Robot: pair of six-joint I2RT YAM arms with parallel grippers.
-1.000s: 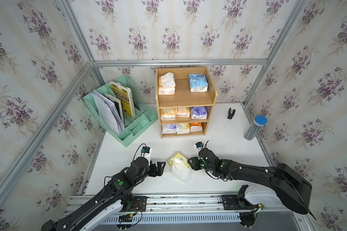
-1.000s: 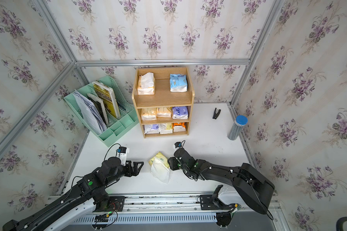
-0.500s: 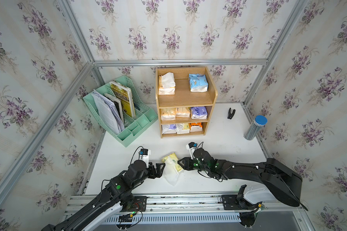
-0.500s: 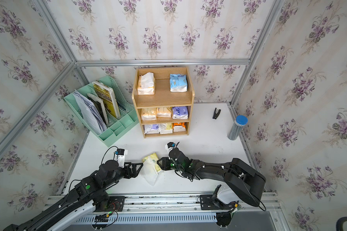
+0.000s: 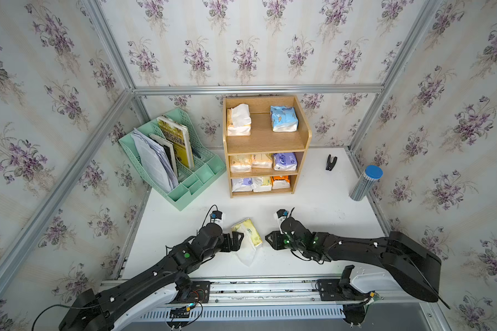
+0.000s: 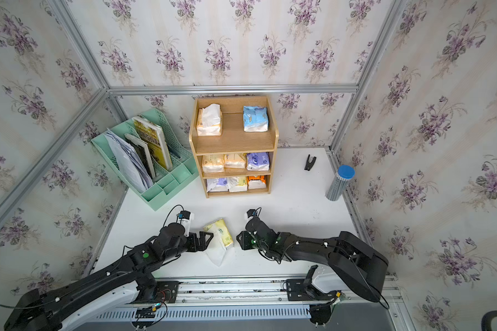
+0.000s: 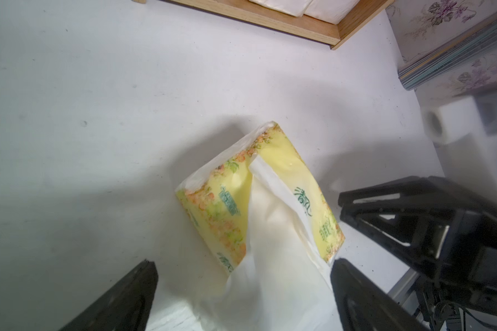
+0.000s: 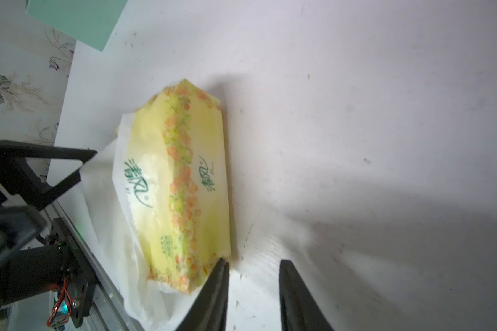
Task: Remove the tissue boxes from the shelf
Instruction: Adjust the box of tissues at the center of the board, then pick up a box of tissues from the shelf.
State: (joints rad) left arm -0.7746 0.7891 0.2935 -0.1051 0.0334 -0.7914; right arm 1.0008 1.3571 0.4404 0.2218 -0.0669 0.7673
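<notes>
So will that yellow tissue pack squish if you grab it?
Probably: the yellow tissue pack looks soft, its plastic wrap crinkled. The loose white tissue hanging out would likely flop or tear. It lies flat, so it shouldn't roll.

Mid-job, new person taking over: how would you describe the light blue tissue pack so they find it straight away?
Start at the wooden shelf against the back wall and look at its top tier, which holds two packs. The light blue tissue pack sits on the side nearer the blue-capped tube; its only neighbour there, the pale orange pack, has white tissue sticking out.
</notes>
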